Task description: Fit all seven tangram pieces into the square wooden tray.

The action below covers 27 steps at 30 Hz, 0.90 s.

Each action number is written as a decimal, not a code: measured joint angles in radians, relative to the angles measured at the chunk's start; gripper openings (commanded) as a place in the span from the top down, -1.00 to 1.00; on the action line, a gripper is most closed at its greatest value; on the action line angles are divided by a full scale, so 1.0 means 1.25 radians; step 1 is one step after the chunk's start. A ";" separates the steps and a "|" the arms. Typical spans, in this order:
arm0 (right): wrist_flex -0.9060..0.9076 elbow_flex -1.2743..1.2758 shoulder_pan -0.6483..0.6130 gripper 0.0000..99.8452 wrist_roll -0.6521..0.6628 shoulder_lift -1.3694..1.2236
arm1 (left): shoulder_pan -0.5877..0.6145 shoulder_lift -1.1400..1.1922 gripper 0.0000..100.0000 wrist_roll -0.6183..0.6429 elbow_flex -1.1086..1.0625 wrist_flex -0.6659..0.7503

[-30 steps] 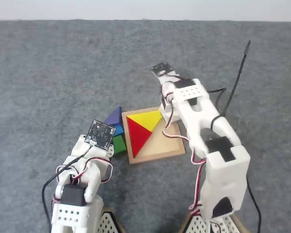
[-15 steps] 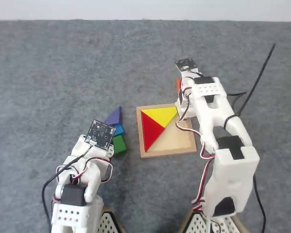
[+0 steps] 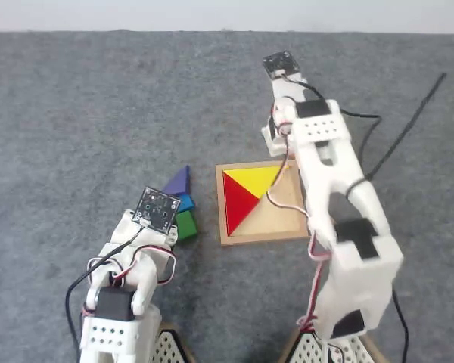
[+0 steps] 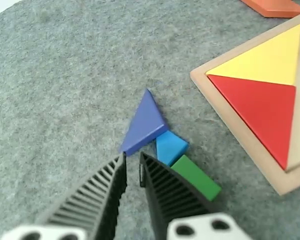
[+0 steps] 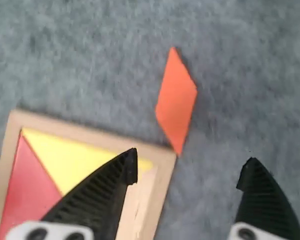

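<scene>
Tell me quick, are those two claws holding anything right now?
Left gripper: closed, holding nothing.
Right gripper: open, empty, near the orange parallelogram.

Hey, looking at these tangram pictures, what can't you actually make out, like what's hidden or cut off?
1. High view: the right arm covers the right side of the tray, so what lies there is hidden.
2. Left wrist view: the orange piece is cut off by the picture's edge, so its full shape cannot be told there.
3. Left wrist view: the jaws of the left gripper hide part of the green piece.
</scene>
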State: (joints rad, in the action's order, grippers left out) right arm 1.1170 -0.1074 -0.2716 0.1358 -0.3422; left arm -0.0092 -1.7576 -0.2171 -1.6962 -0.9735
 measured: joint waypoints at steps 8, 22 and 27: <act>0.038 -0.319 0.000 0.34 0.000 -0.304 | 0.000 0.000 0.90 0.000 0.000 0.000; 0.266 -0.799 0.055 0.72 -0.044 -0.643 | 0.000 0.000 0.90 0.000 0.000 0.000; 0.369 -0.943 0.093 0.79 -0.045 -0.705 | 0.000 0.000 0.90 0.000 0.000 0.000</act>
State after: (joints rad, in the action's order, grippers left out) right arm 1.5789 -1.2858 -0.1550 0.0790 -1.2229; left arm -0.0092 -1.7576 -0.2171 -1.6962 -0.9735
